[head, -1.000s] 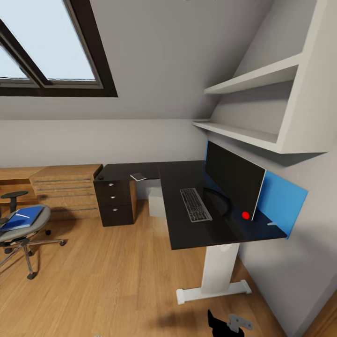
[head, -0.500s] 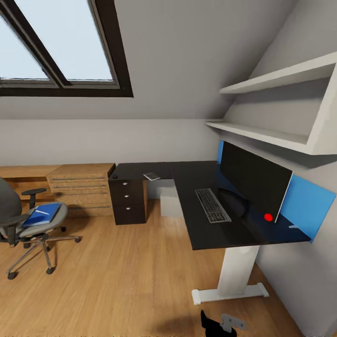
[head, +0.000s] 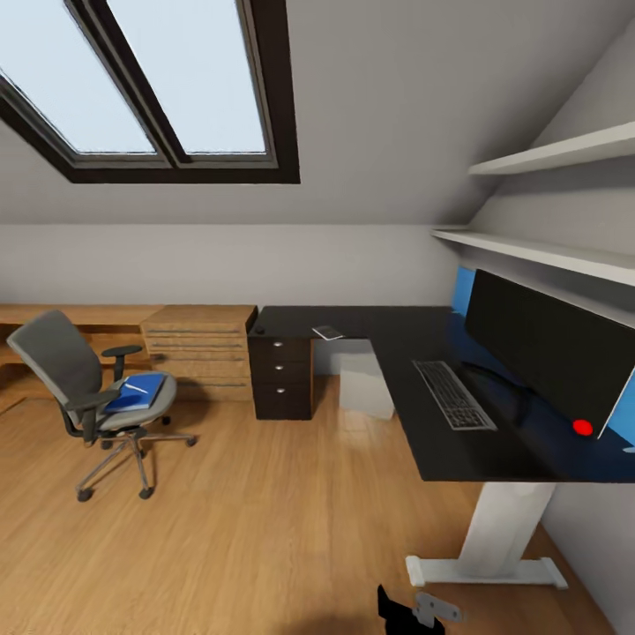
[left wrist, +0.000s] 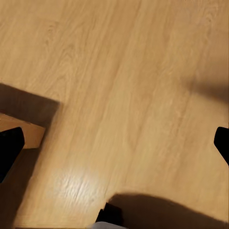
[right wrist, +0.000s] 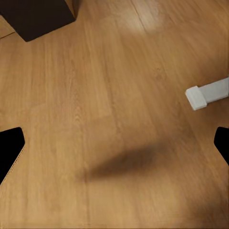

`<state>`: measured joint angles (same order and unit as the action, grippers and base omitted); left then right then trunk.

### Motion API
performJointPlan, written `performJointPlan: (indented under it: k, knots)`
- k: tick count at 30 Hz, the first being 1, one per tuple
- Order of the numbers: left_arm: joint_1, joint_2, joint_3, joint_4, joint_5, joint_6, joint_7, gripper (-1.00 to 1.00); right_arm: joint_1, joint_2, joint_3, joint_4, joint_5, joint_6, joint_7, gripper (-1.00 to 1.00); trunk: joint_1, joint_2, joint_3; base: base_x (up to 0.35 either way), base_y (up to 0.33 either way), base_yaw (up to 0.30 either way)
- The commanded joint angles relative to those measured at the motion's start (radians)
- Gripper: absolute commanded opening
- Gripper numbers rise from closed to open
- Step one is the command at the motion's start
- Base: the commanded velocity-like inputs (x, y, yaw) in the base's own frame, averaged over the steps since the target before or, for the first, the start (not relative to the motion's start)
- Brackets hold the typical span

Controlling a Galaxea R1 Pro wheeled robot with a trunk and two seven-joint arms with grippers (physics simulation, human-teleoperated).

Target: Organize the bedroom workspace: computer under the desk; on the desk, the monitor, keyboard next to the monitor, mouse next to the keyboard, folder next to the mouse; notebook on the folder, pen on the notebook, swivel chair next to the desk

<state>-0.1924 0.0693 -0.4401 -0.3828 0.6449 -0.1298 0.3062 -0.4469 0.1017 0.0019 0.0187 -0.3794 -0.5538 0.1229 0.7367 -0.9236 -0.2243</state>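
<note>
— Two black fingertips of your left gripper (left wrist: 114, 148) sit at opposite edges of its wrist view, spread wide, with bare wood floor (left wrist: 124, 86) between them. Your right gripper (right wrist: 114, 148) is the same: tips far apart, nothing held, hanging over the floor with the white desk foot (right wrist: 207, 93) off to one side.

— And where are your task things?

— From the head view, the desk (head: 414, 331) runs along the right wall and turns the corner to its black drawers (head: 280, 375). The monitor (head: 551, 348) stands on it against the blue back panel (head: 462, 289), and the keyboard (head: 453, 394) lies just in front of the screen. The notebook (head: 328, 332) rests near the desk's corner, well apart from the keyboard. The computer (head: 365, 384) stands on the floor under the desk, beside the drawers.

— The chair?

— Your swivel chair (head: 88, 397) is at the left, well away from the desk, before the light-wood drawer chest (head: 198, 348). The blue folder (head: 137, 392) lies on its seat with the pen (head: 136, 386) on top. A small dark speck that may be the mouse (head: 259, 331) sits at the desk's left end, but it is too small to be sure.
</note>
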Motion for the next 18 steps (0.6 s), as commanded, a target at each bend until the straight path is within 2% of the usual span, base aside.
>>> performJointPlan:
  k: [1, 5, 11, 18]
  knots:
    - [-0.001, 0.000, -0.009, 0.003, 0.009, -0.004, 0.005, 1.00, -0.001, 0.002, 0.000, 0.002, -0.011, -0.005, 0.004, 1.00, 0.001, -0.001, -0.001, 0.244, 0.128, 0.278]
    - [-0.001, -0.003, -0.013, 0.018, 0.009, -0.004, 0.005, 1.00, -0.001, 0.015, 0.000, 0.001, -0.005, -0.020, -0.037, 1.00, 0.001, -0.001, -0.001, 0.298, 0.049, 0.278]
    - [-0.001, -0.005, -0.015, 0.022, 0.009, -0.004, 0.005, 1.00, 0.000, 0.027, 0.000, 0.002, 0.066, -0.073, -0.106, 1.00, 0.001, -0.001, -0.001, 0.325, 0.008, 0.278]
    - [-0.001, -0.005, -0.015, 0.023, 0.009, -0.004, 0.005, 1.00, 0.005, 0.036, 0.000, 0.003, 0.084, -0.111, -0.130, 1.00, 0.001, -0.001, 0.003, 0.330, 0.001, 0.265]
